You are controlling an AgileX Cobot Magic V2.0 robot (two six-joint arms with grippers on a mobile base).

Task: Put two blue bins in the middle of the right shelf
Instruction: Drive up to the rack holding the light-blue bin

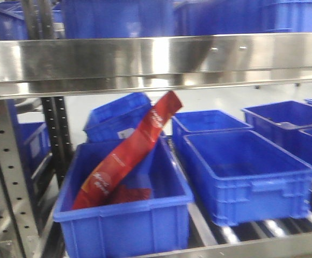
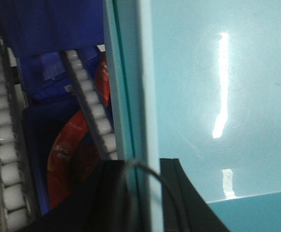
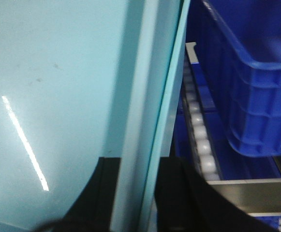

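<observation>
On the steel roller shelf, a blue plastic bin (image 1: pixel 123 215) holding a long red foil packet (image 1: pixel 126 153) sits just beside an empty blue plastic bin (image 1: pixel 247 177). Both wrist views show gripper fingers, but their state cannot be told.

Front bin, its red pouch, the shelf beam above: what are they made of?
Front bin: looks like rigid moulded plastic, matte blue, with ribbed walls. Red pouch: probably flexible printed film, glossy and creased. Shelf beam: seemingly brushed or polished metal, with streaky mirror-like reflections.
</observation>
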